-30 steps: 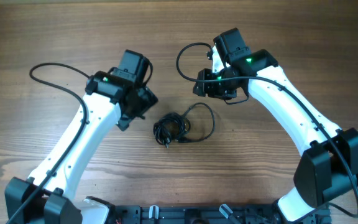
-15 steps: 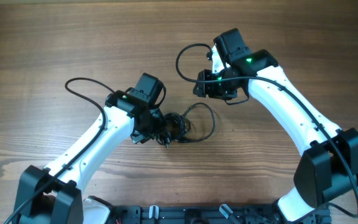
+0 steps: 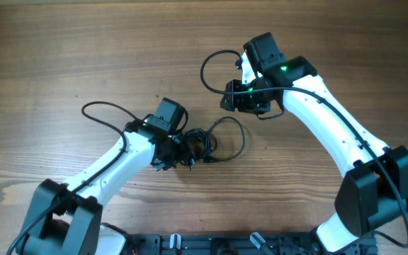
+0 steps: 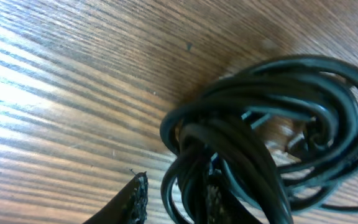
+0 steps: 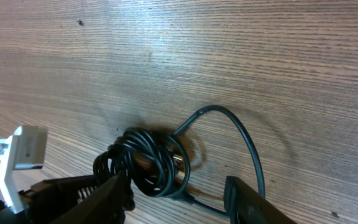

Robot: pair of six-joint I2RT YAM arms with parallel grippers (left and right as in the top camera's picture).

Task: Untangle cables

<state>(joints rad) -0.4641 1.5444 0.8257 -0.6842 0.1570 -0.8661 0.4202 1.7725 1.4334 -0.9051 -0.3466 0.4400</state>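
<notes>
Crowding left pincer (image 4: 176, 200) (tips cropped): cables (image 4: 260, 124)

Overhead camera: fixed above the table (image 3: 48, 42), facing straight down, far enough back to take in both arms. Left wrist camera: looks obliquely down past the left gripper (image 4: 174, 193) at the lower frame edge, very near the cables (image 4: 260, 137), which fill half the frame. Right wrist camera: similar oblique aim over the right gripper (image 5: 176, 196), set farther back. All three views share the cables.

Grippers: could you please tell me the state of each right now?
Left gripper: closing, fingers straddling the cables.
Right gripper: open, empty.
</notes>
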